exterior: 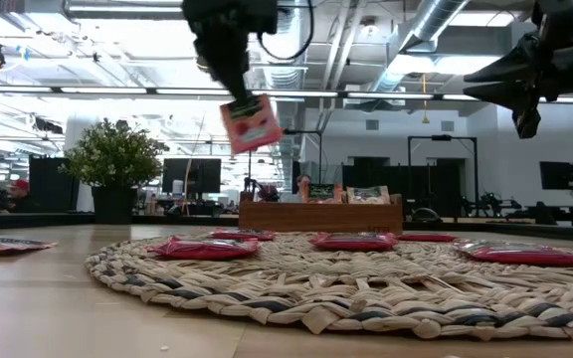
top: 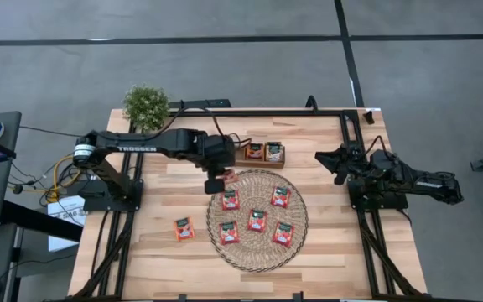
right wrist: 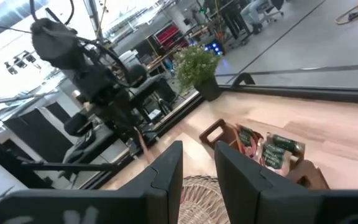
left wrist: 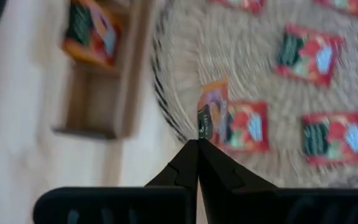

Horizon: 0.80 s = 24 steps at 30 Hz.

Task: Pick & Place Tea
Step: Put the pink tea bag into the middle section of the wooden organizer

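Red sachet [exterior: 252, 122] pinched in left pincer [top: 222, 179] above woven mat [top: 257, 252], wooden tray [top: 262, 161] beside.

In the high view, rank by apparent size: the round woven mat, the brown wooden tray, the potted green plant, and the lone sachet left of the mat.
1. Round woven mat
2. Brown wooden tray and potted green plant: look alike, no ranking
3. Lone red-orange sachet

Round woven mat [top: 257, 248], wooden tray [top: 243, 154], potted plant [top: 146, 104] on table [top: 334, 260]

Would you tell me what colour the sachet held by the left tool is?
The sachet is red-orange, shown best in the low view.
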Available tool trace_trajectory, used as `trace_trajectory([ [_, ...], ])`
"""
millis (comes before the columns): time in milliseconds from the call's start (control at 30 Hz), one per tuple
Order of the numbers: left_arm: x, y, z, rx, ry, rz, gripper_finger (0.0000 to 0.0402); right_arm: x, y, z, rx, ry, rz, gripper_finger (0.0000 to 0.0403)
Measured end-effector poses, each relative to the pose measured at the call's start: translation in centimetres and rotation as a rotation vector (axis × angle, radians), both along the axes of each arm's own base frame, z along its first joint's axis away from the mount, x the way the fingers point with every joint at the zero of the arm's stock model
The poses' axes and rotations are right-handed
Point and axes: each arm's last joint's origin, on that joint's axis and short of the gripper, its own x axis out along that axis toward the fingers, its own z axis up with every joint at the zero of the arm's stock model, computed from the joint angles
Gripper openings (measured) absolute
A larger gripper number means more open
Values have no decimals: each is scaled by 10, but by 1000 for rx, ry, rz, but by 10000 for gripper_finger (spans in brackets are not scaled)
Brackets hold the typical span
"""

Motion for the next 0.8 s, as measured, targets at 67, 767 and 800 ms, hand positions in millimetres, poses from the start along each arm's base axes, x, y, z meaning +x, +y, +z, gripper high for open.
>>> trace_trajectory([
  [67, 5, -1, 6, 45, -49, -9, 0, 0, 0, 0, 0, 0, 0, 87],
  [767, 103, 55, -29, 393, 47, -89, 0, 0, 0, -1, 1, 9, 6, 87],
  [800, 104, 58, -33, 406, 71, -93, 0, 0, 0, -1, 2, 9, 7, 87],
])
